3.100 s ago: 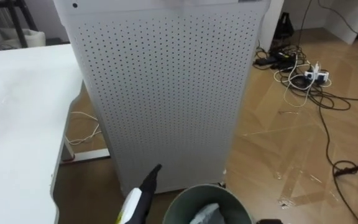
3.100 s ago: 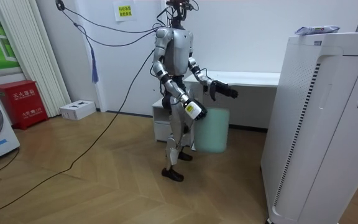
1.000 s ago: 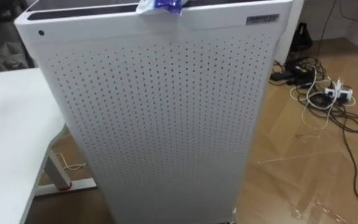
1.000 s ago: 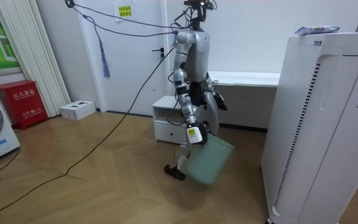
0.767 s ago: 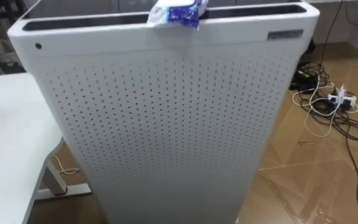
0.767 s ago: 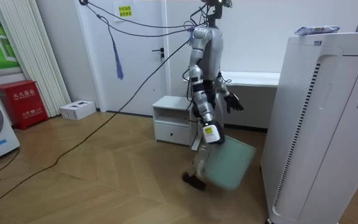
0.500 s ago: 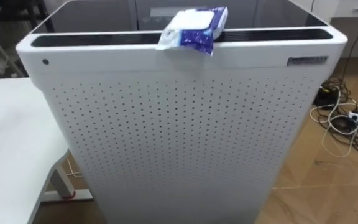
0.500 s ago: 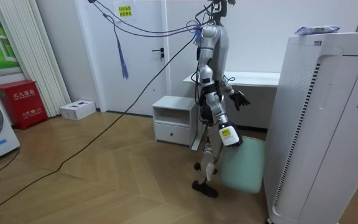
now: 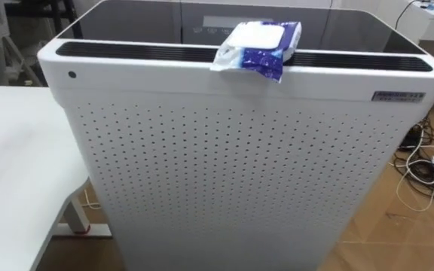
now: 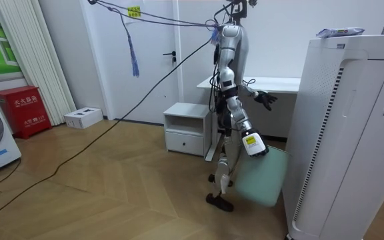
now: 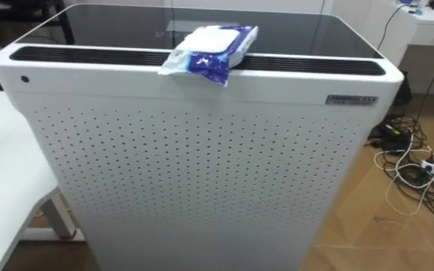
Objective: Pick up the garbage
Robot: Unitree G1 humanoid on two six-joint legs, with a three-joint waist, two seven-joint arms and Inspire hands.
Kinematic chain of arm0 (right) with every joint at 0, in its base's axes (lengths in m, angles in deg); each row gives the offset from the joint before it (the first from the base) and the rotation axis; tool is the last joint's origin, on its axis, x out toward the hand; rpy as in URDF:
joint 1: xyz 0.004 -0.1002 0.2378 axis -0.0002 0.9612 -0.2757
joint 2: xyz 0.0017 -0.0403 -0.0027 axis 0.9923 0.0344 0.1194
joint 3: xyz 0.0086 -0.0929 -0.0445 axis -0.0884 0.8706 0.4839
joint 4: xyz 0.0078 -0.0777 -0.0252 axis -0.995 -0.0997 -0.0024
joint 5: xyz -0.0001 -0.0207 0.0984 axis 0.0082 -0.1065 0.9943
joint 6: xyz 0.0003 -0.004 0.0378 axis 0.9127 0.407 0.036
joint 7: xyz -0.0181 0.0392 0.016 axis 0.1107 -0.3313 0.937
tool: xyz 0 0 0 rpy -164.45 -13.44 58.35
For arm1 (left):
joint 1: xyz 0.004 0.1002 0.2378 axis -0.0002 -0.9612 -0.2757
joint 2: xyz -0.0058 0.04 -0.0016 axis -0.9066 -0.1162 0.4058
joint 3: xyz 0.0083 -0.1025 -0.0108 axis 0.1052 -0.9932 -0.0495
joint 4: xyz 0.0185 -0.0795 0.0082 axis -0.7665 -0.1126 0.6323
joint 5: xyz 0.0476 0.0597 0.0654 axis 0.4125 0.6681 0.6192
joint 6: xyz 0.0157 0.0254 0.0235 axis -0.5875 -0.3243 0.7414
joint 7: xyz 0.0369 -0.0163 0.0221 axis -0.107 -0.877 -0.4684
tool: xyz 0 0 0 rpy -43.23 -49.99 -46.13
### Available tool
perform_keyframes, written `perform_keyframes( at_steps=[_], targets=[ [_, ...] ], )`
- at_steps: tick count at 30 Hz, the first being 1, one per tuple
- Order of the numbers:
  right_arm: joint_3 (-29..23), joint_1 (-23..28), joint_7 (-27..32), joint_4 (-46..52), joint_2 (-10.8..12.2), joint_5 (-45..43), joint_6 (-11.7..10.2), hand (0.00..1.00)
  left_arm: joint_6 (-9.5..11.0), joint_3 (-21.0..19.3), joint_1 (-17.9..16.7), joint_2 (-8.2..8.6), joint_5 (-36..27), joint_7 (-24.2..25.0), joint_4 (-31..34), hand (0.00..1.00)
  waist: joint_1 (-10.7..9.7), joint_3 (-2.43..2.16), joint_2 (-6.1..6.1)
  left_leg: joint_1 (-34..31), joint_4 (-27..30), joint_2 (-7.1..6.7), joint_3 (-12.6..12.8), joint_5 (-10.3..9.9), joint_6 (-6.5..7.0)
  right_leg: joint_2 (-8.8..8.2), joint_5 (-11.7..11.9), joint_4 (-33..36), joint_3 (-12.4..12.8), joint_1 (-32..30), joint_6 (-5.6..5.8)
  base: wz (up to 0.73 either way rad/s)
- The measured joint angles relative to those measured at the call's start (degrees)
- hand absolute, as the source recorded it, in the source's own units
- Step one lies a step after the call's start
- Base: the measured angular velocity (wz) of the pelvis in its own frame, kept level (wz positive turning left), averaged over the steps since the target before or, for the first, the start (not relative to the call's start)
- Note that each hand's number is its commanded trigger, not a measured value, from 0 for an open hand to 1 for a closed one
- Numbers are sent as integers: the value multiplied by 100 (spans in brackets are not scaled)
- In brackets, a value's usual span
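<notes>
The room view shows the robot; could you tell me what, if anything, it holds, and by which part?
Its right hand carries the green bin by its top rim; its left hand is empty.

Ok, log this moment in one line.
stance: facing white unit | target: blue-white packet on its top front edge | left hand: raised, open | right hand: carries green bin

White walls (image 10: 299, 40) meet a herringbone wood floor (image 10: 112, 193), with a pleated curtain (image 10: 32, 60) at the room view's upper left. A white desk (image 10: 285, 85) and a low drawer cabinet (image 10: 187, 128) stand centre, and a tall perforated white unit (image 9: 232, 181) stands right.
</notes>
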Motion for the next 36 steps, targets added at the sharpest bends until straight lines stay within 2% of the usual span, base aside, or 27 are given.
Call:
perform_keyframes(
  at_steps=[5,6,8,10,12,14,16,18,21,26,30,36],
  targets=[
    [0,-1,-23,19,-1,-205,-38,100,0,187,-27,0,-1,-59,270,0,-9,19,30,-47,59,33,-117,-23,-41,48,15,-120,-82,65,-27,10],
    [-2,-2,-24,20,-5,-261,-48,100,14,251,-32,-1,42,-76,553,0,-1,21,34,-76,63,36,-155,-24,-42,67,20,-147,-73,68,-36,15],
    [-3,-6,-48,20,-7,-358,-55,100,167,261,-29,-4,143,-83,1010,0,6,17,36,-82,66,39,-193,-16,-58,76,22,-147,-81,73,-41,9],
    [-1,-2,-119,17,-45,-403,-60,100,349,262,-4,-26,110,-108,1349,0,11,36,130,-14,43,41,-191,-14,-64,81,21,-147,-87,130,-48,-2],
    [-1,39,-177,17,-65,-414,-60,100,376,235,-14,-54,130,-119,1541,0,19,2,194,26,11,39,-191,-9,-74,78,18,-140,-88,150,-53,0],
    [-1,72,-229,17,-75,-418,-59,100,438,165,-12,-85,129,-132,1808,0,16,-2,208,92,-34,33,-199,5,-93,71,14,-141,-103,191,-56,0],
    [0,120,-346,25,-115,-412,-59,100,519,149,-14,-210,112,-128,1946,0,20,-19,206,133,-106,31,-202,8,-98,68,8,-163,-122,245,-60,2],
    [1,120,-404,44,-151,-405,-60,100,519,141,-21,-285,109,-39,1990,0,25,-17,203,187,-137,27,-203,20,-103,63,8,-173,-122,266,-60,0],
    [11,114,-447,54,-153,-405,-62,100,519,144,-21,-287,110,76,2001,0,32,-28,187,223,-121,28,-213,21,-103,65,7,-195,-131,311,-59,0],
    [36,115,-464,47,-154,-406,-67,100,519,157,-93,-280,114,129,2013,0,50,-17,142,210,-119,27,-213,23,-103,61,7,-197,-135,314,-59,0],
    [60,116,-457,-56,-154,-410,-67,100,522,163,-238,-238,170,152,2605,0,84,-8,124,221,-114,23,-214,23,-102,30,6,-189,-149,311,-56,0],
    [60,114,-455,-65,-153,-427,-92,100,606,76,-239,-260,252,25,3365,0,136,-7,123,220,-108,22,-251,27,-104,17,1,-185,-168,330,-60,3]
  ],
)
